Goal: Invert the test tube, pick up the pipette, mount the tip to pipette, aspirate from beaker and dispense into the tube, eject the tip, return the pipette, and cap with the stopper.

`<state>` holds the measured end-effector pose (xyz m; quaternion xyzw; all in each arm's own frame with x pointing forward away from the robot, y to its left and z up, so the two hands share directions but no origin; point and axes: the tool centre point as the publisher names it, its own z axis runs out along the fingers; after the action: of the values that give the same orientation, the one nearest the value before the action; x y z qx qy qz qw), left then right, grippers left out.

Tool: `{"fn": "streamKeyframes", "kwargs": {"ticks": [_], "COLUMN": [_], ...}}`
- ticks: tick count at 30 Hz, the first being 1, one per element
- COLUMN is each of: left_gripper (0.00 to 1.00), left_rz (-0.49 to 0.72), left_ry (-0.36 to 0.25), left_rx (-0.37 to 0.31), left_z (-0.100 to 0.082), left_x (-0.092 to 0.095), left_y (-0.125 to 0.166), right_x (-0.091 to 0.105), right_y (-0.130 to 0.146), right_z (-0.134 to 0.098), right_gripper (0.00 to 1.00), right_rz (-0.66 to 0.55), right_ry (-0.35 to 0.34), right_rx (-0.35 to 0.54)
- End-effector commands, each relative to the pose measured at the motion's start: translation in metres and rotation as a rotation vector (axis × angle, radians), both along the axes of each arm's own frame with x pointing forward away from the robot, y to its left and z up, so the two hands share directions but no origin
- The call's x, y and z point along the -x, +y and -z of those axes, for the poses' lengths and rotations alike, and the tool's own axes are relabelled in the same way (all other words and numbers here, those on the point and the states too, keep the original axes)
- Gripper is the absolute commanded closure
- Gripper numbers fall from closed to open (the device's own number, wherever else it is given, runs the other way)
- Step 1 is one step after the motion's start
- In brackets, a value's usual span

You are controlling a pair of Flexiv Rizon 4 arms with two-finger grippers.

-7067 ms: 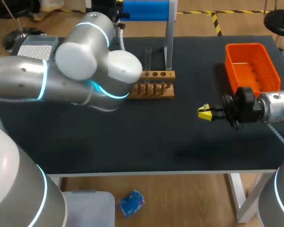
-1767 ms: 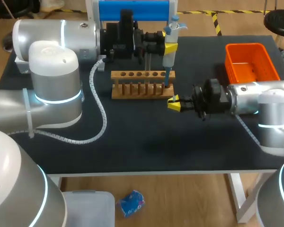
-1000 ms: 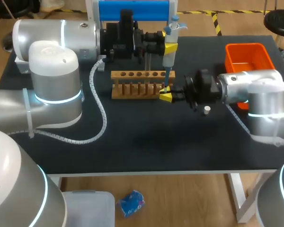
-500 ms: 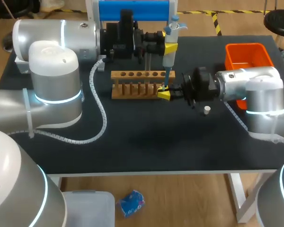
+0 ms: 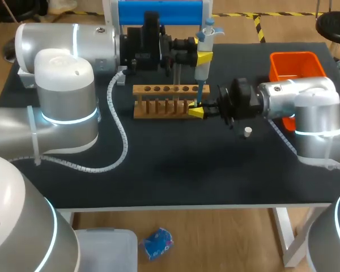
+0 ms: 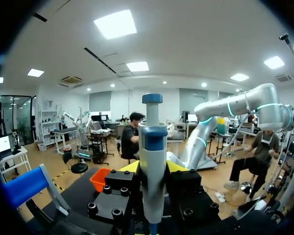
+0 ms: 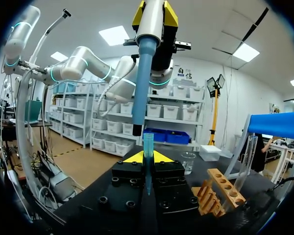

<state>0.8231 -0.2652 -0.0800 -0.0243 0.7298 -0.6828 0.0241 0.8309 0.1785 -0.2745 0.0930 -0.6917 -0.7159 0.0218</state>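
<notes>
My left gripper [image 5: 203,56] is shut on a grey and blue pipette [image 5: 203,52], held upright behind the right end of the wooden tube rack [image 5: 169,101]. In the left wrist view the pipette [image 6: 153,152] stands between the yellow tips of the left gripper [image 6: 153,169]. My right gripper [image 5: 197,111] is shut on a blue pipette tip [image 7: 148,147], just under the pipette's shaft [image 7: 143,83]. The right gripper [image 7: 148,159] holds the tip pointing down, slightly to one side of the shaft's end. A clear test tube [image 7: 246,159] stands in the rack [image 7: 220,192]. A white stopper [image 5: 247,132] lies on the mat.
An orange bin [image 5: 297,63] sits at the back right, behind my right arm. A small glass beaker [image 7: 187,161] stands on the table beyond the right gripper. A blue panel on a stand [image 5: 158,11] rises behind the rack.
My right gripper has edged a little left and back with the blue tip, closer under the pipette. The left arm and the pipette have moved to the right end of the rack.
</notes>
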Motion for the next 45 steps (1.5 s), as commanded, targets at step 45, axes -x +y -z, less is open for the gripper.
{"fn": "streamKeyframes", "kwargs": {"ticks": [45], "left_gripper": [1.0], "left_rz": [0.001], "left_ry": [-0.001], "left_rx": [0.003], "left_z": [0.0], "left_x": [-0.001], "left_y": [0.0], "right_x": [0.02], "right_y": [-0.011], "right_z": [0.001], "right_gripper": [1.0], "right_rz": [0.015], "right_ry": [-0.014], "right_rx": [-0.012]}}
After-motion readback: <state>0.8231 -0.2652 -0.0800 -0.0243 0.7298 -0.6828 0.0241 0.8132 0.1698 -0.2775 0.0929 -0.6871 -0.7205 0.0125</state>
